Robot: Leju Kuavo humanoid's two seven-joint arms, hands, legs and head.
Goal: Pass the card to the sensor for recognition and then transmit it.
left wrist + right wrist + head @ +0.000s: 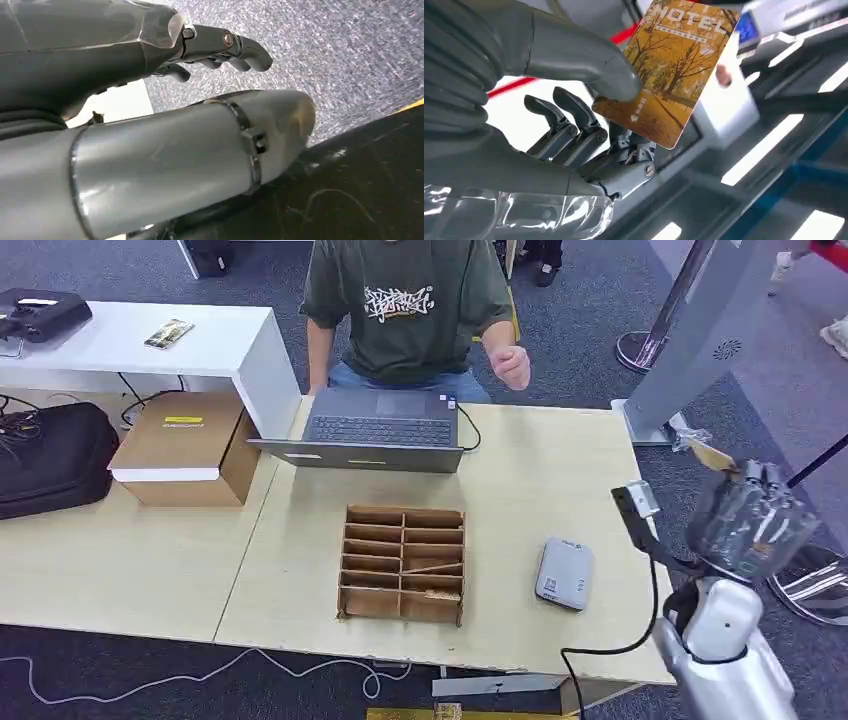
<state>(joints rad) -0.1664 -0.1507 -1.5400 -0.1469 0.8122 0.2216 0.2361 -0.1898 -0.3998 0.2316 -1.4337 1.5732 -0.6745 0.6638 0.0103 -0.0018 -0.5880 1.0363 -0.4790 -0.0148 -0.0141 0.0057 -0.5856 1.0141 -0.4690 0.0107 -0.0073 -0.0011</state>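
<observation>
Orange card (674, 65) sits pinched under the right hand's (574, 115) thumb.

the right hand (574, 130) had a grey ribbed cover, thick grey thumb, dark fingers with silver screws, and clear plastic wrap.

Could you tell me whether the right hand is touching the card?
Touching: the right wrist view shows the right hand pinching the card under its thumb.
</observation>
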